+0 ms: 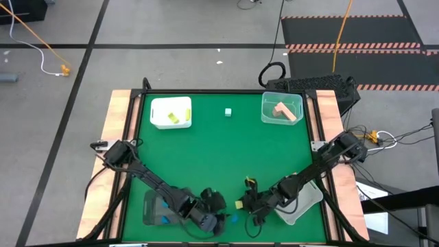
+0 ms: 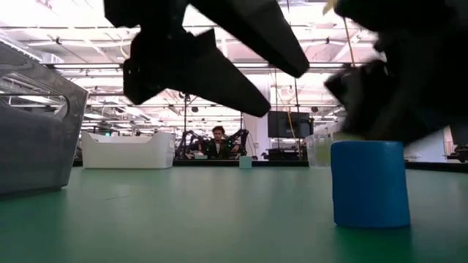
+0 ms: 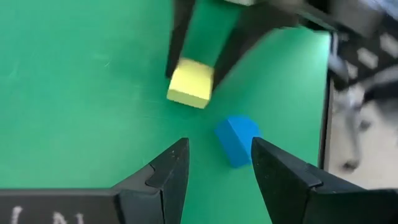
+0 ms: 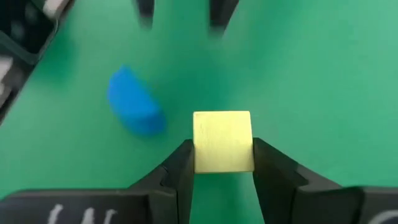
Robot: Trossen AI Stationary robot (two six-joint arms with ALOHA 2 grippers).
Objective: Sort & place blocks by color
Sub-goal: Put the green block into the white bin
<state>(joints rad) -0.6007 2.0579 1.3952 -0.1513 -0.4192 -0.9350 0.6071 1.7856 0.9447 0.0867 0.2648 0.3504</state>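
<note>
A yellow cube (image 4: 222, 141) sits between the fingers of my right gripper (image 4: 222, 163) near the table's near edge; in the high view that cube (image 1: 240, 204) is beside the gripper (image 1: 250, 206). A blue block (image 3: 236, 140) stands on the green mat on its flat end (image 2: 369, 219), just ahead of my open left gripper (image 3: 217, 149), close to one fingertip. In the high view my left gripper (image 1: 221, 221) is beside the blue block (image 1: 233, 219). A mint cube (image 1: 228, 112) rests alone on the mat near the far edge. My right gripper pinches the yellow cube between its two fingers, one finger on each of two opposite side faces (image 4: 198, 155). The left wrist view shows these fingers (image 3: 179, 43) reaching the cube (image 3: 191, 82) from above, slanting. Whether the cube rests on the mat or is raised, I cannot tell.
At the far edge are a white tray (image 1: 171, 112) with yellow blocks and a clear tray (image 1: 282, 108) with pink blocks. A clear tray (image 1: 156, 207) with blue pieces lies under my left arm, and a white tray (image 1: 302, 204) under my right arm. Open mat lies mid-table.
</note>
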